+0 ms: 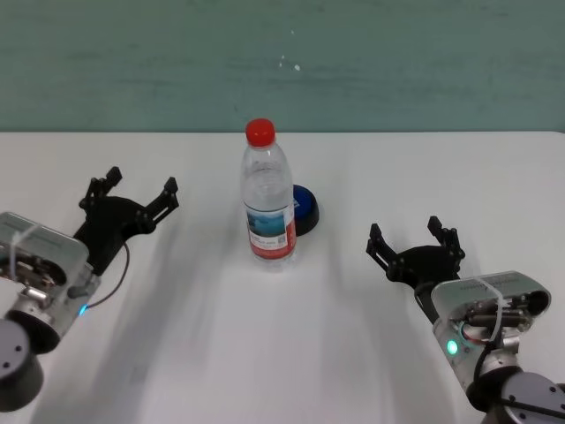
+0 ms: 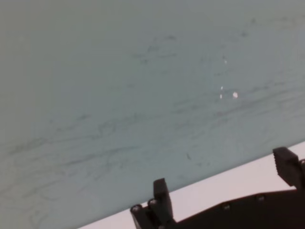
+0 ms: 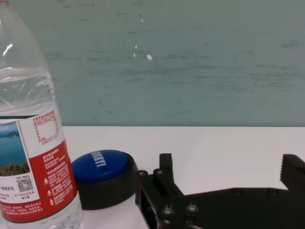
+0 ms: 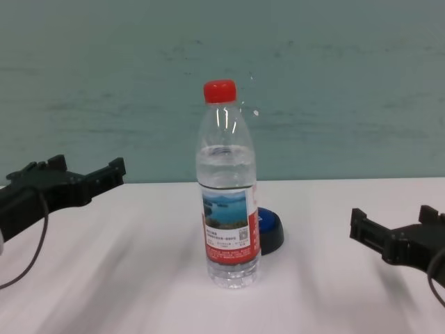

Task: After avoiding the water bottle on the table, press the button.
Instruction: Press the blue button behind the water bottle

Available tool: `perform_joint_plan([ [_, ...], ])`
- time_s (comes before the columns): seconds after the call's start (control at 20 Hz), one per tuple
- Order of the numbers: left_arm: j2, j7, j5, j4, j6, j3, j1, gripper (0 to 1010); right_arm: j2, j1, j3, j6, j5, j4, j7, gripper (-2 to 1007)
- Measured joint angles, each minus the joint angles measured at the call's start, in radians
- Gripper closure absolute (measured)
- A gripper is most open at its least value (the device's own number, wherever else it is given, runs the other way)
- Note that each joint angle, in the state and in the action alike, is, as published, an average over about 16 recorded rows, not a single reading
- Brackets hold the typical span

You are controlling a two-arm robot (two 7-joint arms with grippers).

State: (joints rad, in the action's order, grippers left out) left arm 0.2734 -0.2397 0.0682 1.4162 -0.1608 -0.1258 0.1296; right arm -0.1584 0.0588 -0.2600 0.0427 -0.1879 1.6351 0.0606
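The water bottle (image 1: 267,201) stands upright mid-table, with its red cap and lake label; it also shows in the chest view (image 4: 229,195) and the right wrist view (image 3: 29,138). The blue button (image 1: 305,208) on its black base sits just behind and right of the bottle, partly hidden by it; it shows in the right wrist view (image 3: 102,174) and the chest view (image 4: 270,230). My right gripper (image 1: 415,243) is open and empty, right of the bottle and nearer me. My left gripper (image 1: 130,194) is open and empty at the far left. The white table (image 1: 265,353) carries all.
A teal wall (image 1: 282,62) runs behind the table's far edge. Bare tabletop lies between the right gripper and the button (image 1: 353,265), and in front of the bottle.
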Motion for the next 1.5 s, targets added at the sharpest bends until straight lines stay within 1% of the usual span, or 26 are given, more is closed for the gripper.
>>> perform_joint_plan([
  [0.45, -0.002, 0.006, 0.025, 0.106, 0.005, 0.027, -0.099, 0, 0.000, 0.000, 0.000, 0.000, 0.000, 0.000, 0.000, 1],
  [0.75, -0.007, 0.005, 0.041, 0.170, 0.002, 0.033, -0.164, 0, 0.000, 0.000, 0.000, 0.000, 0.000, 0.000, 0.000, 1],
  [1.15, -0.010, -0.005, 0.055, 0.231, -0.007, 0.022, -0.229, 0, 0.000, 0.000, 0.000, 0.000, 0.000, 0.000, 0.000, 1],
  [1.5, -0.007, -0.020, 0.063, 0.256, -0.015, -0.001, -0.261, 0, 0.000, 0.000, 0.000, 0.000, 0.000, 0.000, 0.000, 1],
])
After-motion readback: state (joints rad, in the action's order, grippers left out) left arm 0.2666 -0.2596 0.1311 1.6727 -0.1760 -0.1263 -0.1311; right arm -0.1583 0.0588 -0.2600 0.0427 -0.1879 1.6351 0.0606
